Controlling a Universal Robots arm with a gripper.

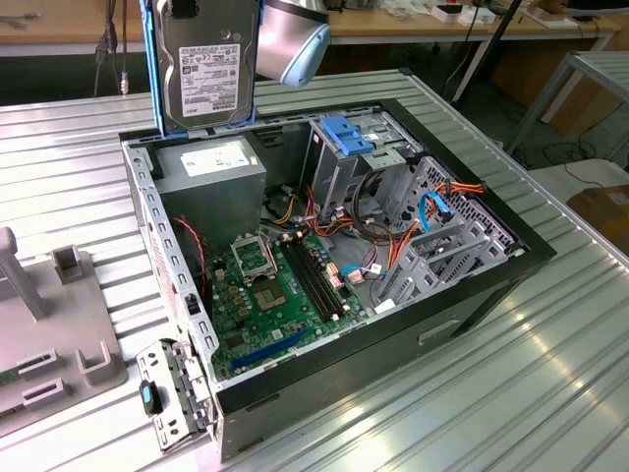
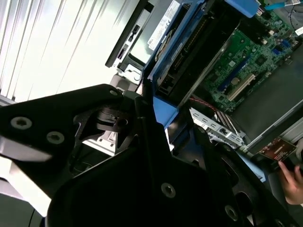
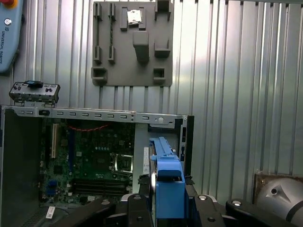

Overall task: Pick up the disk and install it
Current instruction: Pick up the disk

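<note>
The disk, a grey metal drive with a white label in a blue plastic carrier, hangs upright in the air above the back corner of the open computer case, on the exterior view's left. The arm's silver wrist is right beside it. In the first wrist view the carrier's blue edge stands between the black fingers of my gripper, which is shut on it. The second wrist view shows the disk edge-on past the gripper, with the motherboard below.
Inside the case are a grey box with a white sticker, a metal cage with a blue top and loose cables. A grey fixture plate lies on the ribbed table. A hand shows near the case.
</note>
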